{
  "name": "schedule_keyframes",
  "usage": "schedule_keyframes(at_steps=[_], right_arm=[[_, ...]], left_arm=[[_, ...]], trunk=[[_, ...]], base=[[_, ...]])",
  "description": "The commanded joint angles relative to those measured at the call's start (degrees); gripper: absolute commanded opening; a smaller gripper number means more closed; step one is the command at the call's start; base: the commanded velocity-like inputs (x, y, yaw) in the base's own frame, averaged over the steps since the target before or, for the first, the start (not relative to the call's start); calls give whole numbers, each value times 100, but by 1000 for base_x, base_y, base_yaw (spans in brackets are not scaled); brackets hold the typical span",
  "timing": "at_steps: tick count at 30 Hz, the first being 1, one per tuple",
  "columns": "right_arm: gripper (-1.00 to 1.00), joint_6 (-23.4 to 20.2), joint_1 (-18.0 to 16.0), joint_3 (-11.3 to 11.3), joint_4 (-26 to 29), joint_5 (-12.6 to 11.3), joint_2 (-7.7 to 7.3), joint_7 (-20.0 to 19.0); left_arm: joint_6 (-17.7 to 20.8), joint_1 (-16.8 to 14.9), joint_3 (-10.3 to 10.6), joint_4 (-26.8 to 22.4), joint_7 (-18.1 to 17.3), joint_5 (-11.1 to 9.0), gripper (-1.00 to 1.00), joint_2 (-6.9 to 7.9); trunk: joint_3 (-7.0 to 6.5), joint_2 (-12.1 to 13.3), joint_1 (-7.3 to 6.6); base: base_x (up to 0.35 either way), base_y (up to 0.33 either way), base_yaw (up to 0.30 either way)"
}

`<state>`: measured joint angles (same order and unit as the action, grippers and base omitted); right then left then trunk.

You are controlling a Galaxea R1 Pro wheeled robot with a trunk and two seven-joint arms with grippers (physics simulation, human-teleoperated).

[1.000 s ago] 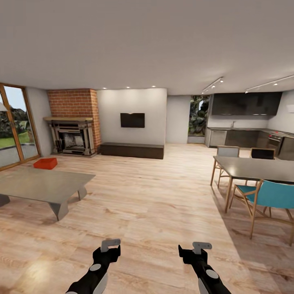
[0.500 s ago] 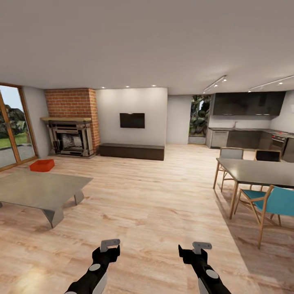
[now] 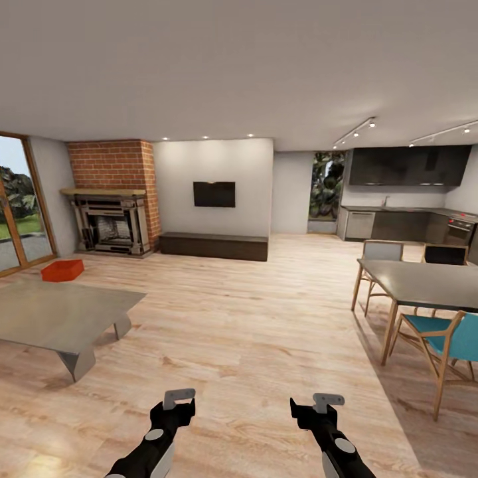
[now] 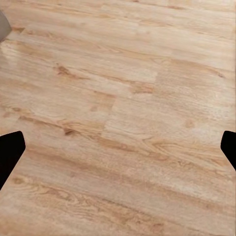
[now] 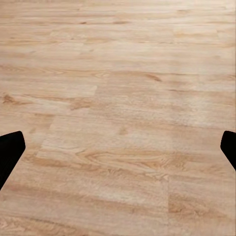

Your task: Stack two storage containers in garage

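Fingers (image 4: 11, 152) of left and right (image 5: 11, 150) spread wide, empty, above plank floor (image 3: 252, 332).

I have open wood floor (image 3: 252, 332) ahead at twelve o'clock, running to the far wall. The low grey table (image 3: 60, 315) blocks ten o'clock, and the dining table (image 3: 425, 282) with its blue chair (image 3: 448, 338) crowds two o'clock.
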<state>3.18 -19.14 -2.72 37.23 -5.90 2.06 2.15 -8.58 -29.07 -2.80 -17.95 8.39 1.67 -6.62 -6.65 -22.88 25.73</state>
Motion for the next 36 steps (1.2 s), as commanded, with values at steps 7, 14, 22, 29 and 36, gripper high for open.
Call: schedule_keyframes(at_steps=[7,14,22,29,36], right_arm=[[100,25,-2,-26,-5,-60,-4,23],[100,25,-2,-26,-5,-60,-4,23],[100,25,-2,-26,-5,-60,-4,23],[100,25,-2,-26,-5,-60,-4,23],[100,25,-2,-26,-7,-60,-4,23]], left_arm=[[-21,-3,-28,3,5,18,100,-6],[-21,-3,-28,3,5,18,100,-6],[-21,-3,-28,4,5,19,100,-3],[-21,-3,-28,8,5,24,100,2],[-21,-3,-27,4,5,22,100,4]], trunk=[[63,-4,5],[76,-4,5],[77,-4,5],[77,-4,5],[77,-4,5]], base=[[331,0,0],[331,0,0],[331,0,0],[331,0,0],[331,0,0]])
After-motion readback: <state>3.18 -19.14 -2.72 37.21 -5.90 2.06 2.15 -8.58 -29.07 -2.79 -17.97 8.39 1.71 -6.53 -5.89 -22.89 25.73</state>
